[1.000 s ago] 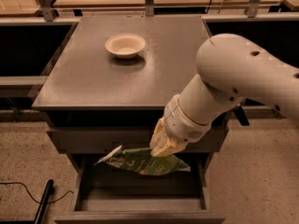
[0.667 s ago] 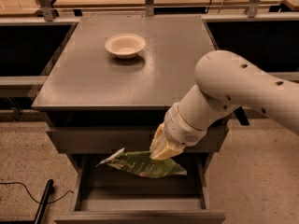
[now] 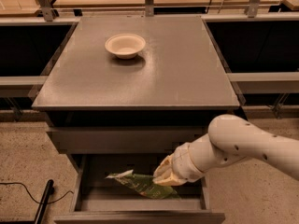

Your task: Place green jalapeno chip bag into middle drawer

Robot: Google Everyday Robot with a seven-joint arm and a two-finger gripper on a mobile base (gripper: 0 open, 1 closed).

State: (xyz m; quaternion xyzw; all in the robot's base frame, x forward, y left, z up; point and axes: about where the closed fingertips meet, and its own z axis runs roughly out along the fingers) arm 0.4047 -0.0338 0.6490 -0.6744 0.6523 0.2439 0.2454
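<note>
The green jalapeno chip bag (image 3: 142, 185) is a crinkly green bag with a white corner. It hangs low inside the pulled-out middle drawer (image 3: 140, 214), just above the drawer floor. My gripper (image 3: 162, 177) is at the bag's right end, at the tip of the white arm (image 3: 243, 146) that reaches in from the right, and it is shut on the bag. The cream wrist leaves the fingers in view. The drawer front above stays closed.
A cream round bowl (image 3: 124, 45) sits on the grey cabinet top (image 3: 140, 73) toward the back left. Dark shelving flanks the cabinet on both sides. A black cable (image 3: 28, 197) and a dark foot lie on the speckled floor at the lower left.
The arm has dropped lower and swung toward the right. The bag has gone down with it, from above the drawer opening into the drawer.
</note>
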